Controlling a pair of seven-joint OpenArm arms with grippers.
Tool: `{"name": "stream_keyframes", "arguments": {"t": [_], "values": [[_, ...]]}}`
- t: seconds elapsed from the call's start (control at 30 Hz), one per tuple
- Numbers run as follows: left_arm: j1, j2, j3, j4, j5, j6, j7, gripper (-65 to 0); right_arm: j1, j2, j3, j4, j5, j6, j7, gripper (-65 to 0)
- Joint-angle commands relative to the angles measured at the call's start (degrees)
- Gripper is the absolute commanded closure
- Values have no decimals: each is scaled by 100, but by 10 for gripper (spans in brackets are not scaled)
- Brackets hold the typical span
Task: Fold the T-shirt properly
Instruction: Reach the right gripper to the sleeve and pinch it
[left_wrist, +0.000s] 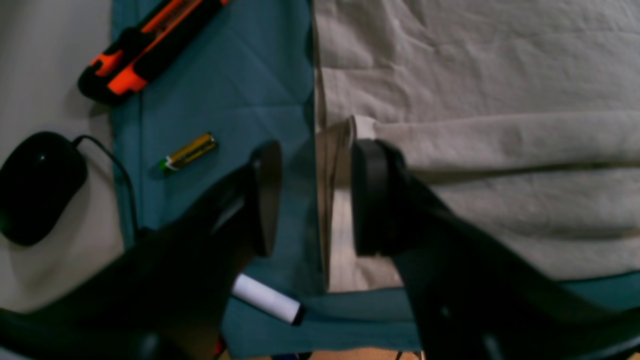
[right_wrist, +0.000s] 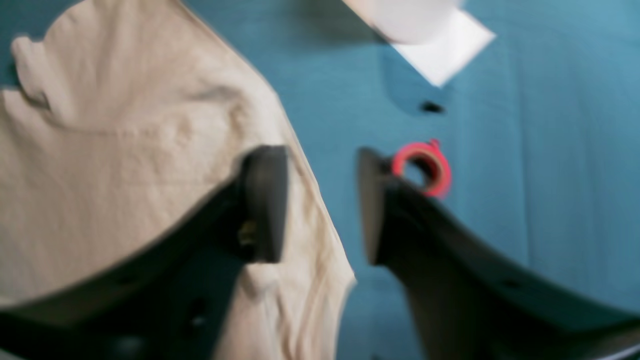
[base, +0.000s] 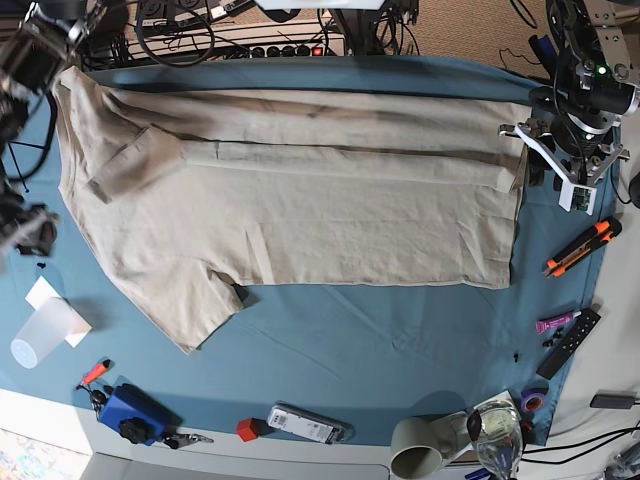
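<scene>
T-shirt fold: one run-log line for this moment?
T-shirt: far long edge folded in | left gripper: open, straddling hem edge | right gripper: open, over shoulder edge

Base view bright and sharp, even overhead light; wrist views dim, blurred, soft shadows

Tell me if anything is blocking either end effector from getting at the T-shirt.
Nothing visible is. The left end effector hangs open right over the T-shirt hem edge, and the right end effector is open over the shirt's edge. The battery, cutter and red ring lie off to the side.
</scene>
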Motion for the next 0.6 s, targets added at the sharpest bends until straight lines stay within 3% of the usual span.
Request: {"name": "stream_keyframes", "arguments": {"t": [0.0,0.07,0.23,0.3,0.37,0.57], "values": [[22,-59,-28,94,0,-2,-116,-237,262,162,-179,-48,-101,-7,129,-323],[90,-61,-28,92,0,-2,-120,-237,595,160,-599,-339,-251,-28,223,-370],[203,9,-28,94,0,-2,-116,-237,1333,157,-1351,-949,-289,-459,986,-369],[203,31,-26,92,0,-4,-116,-237,1663,111,-1561,-1259,-675,-592,1088,-369],[203,33,-26,92,-2,-2,-120,-237,1952,66,-1749,-1676,-981,-616,1158,-369],[203,31,-26,94,-2,-2,-118,-237,2588,63,-2450,-3407,-994,-555,1696,-369]]}}
